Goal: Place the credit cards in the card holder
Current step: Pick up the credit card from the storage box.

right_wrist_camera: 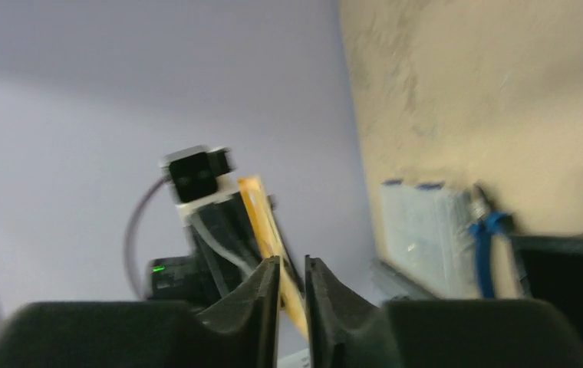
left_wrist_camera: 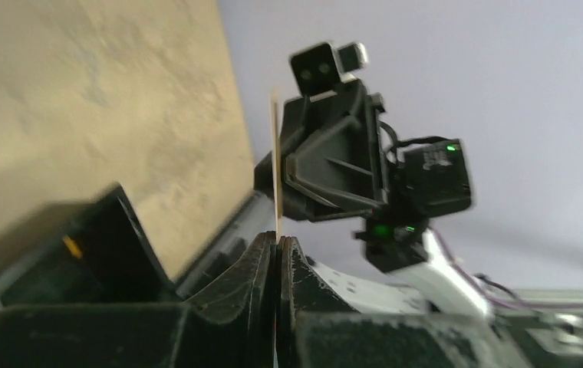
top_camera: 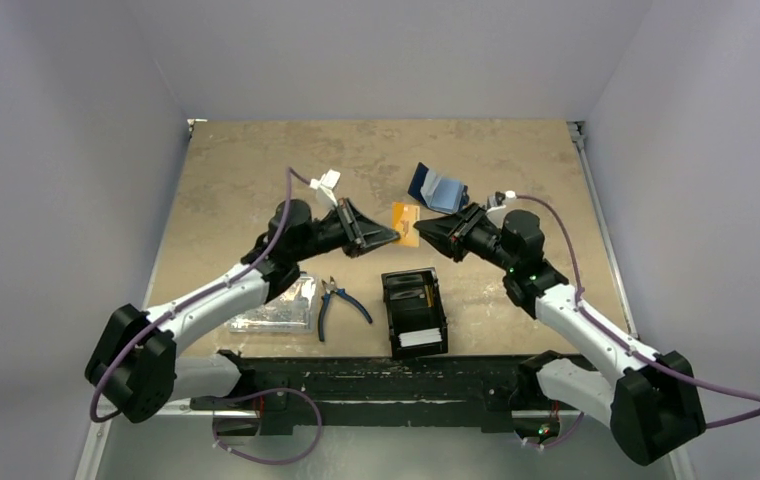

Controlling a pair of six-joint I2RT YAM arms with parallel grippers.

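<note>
An orange-yellow credit card [top_camera: 406, 222] is held above the table's middle, between both grippers. My left gripper [top_camera: 393, 237] is shut on its edge; in the left wrist view the card [left_wrist_camera: 275, 169] rises edge-on from the closed left gripper [left_wrist_camera: 278, 241]. My right gripper [top_camera: 422, 232] faces it from the right. In the right wrist view the card [right_wrist_camera: 267, 222] runs between the jaws of the right gripper [right_wrist_camera: 292, 264], which stand slightly apart with a gap beside it. The navy card holder [top_camera: 434, 188] lies unfolded behind them.
A black open-topped tray [top_camera: 414, 312] stands near the front centre with something white at its near end. Blue-handled pliers [top_camera: 339, 302] lie left of it, beside a clear plastic box [top_camera: 276, 308]. The arms' base rail runs along the near edge.
</note>
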